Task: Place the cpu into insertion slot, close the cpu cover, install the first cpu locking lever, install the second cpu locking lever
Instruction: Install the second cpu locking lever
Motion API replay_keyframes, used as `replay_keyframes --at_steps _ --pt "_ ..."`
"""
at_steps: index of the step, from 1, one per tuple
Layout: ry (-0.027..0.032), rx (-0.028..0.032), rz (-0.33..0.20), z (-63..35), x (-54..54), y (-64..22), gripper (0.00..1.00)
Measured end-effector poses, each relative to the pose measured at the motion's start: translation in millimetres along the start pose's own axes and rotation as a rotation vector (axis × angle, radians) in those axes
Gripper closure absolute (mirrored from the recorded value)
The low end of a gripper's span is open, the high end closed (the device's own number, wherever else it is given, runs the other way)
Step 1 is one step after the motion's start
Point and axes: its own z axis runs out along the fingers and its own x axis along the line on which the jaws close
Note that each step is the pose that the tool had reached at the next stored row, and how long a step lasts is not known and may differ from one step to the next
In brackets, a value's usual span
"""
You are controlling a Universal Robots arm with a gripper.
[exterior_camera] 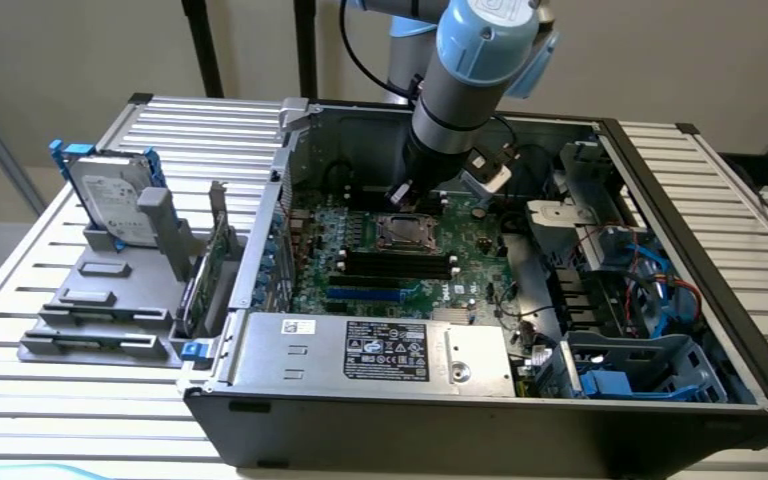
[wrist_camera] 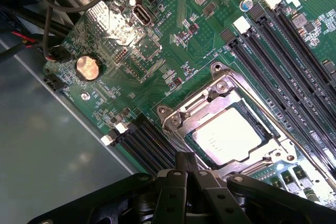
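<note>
Black hand [wrist_camera: 187,174], fingers pressed together, hovers at the socket's edge; the cpu [wrist_camera: 232,134] sits in the insertion slot [wrist_camera: 173,121] under the cpu cover [wrist_camera: 262,109] — thin, fragile-looking, best gripped by edges

Grey-and-blue robot arm [exterior_camera: 471,90] reaches down into open black PC tower case [exterior_camera: 518,425]. Its black gripper [exterior_camera: 404,197] sits just above square grey-rimmed CPU socket [exterior_camera: 402,232] on green motherboard [exterior_camera: 458,270]. Silver hard drive [exterior_camera: 111,200] stands upright in grey holder, exterior view's left.

Slatted metal table [exterior_camera: 77,395], open computer case [exterior_camera: 491,420] on it, grey drive rack [exterior_camera: 111,285] alongside
</note>
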Motion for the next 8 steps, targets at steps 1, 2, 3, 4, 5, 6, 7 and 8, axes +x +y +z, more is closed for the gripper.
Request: replay_keyframes --at_steps 1,2,3,4,5,6,7,8 --pt "0.0000 0.0000 0.000 0.0 0.0 0.0 0.89" --pt "0.0000 0.0000 0.000 0.0 0.0 0.0 0.89" --pt "0.0000 0.0000 0.000 0.0 0.0 0.0 0.89" --pt "0.0000 0.0000 0.000 0.0 0.0 0.0 0.89" --pt "0.0000 0.0000 0.000 -0.1 -0.3 0.1 0.89" --pt "0.0000 0.0000 0.000 -0.3 -0.6 0.4 0.89" --pt "0.0000 0.0001 0.000 -0.6 -1.3 1.1 0.89" --pt "-0.0002 0.0003 0.000 -1.1 -2.3 2.0 0.89"
